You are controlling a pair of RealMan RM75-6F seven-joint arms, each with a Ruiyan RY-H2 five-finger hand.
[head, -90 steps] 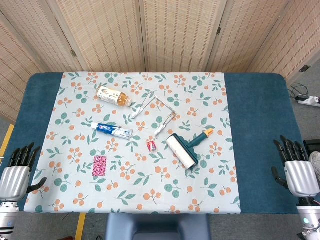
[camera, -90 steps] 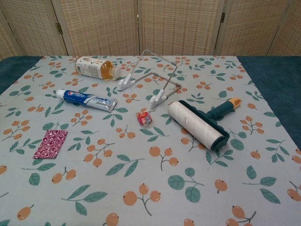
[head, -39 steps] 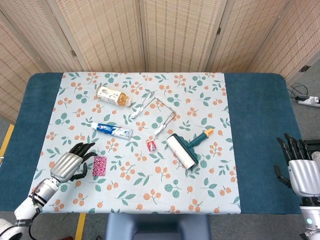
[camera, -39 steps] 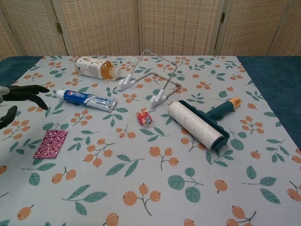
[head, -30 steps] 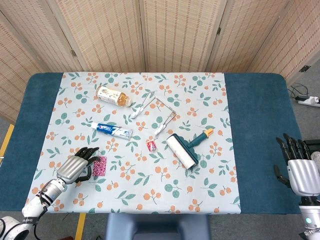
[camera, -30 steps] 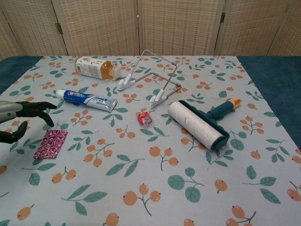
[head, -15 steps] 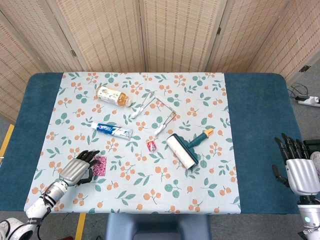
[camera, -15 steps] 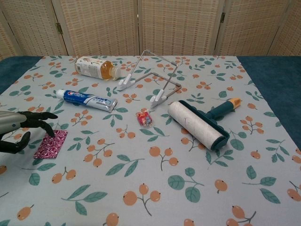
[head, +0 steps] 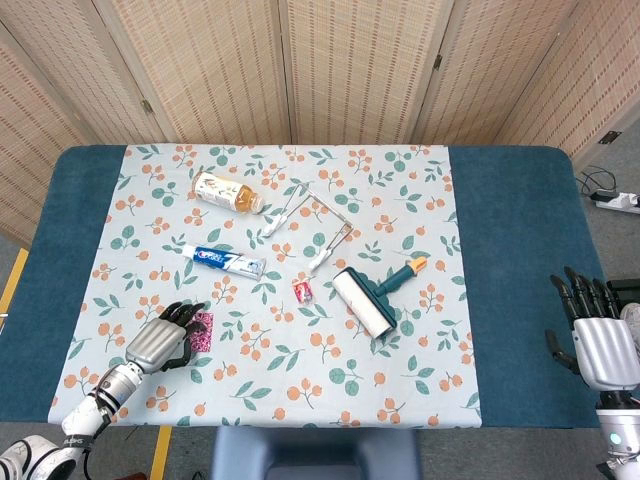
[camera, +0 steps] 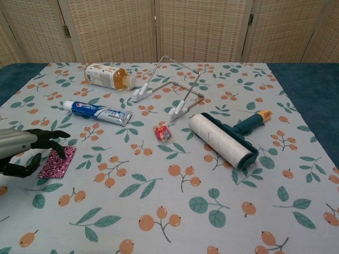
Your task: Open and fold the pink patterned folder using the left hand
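The robot's left hand [head: 160, 341] reaches over the pink patterned folder [camera: 58, 161], fingers spread and curved above its left part with the thumb at its near left edge, though whether they touch it cannot be told; the folder lies flat and closed on the floral tablecloth [head: 300, 390], just in front of the toothpaste tube [head: 224, 261]. Right of the folder sit a small red packet [head: 303, 290], a lint roller [head: 366, 301], a wire stand [head: 312, 225] and a bottle [head: 227, 191] lying on its side. The right hand [head: 598, 340] waits well apart from the folder at the table's far right edge, fingers straight and apart, holding nothing.
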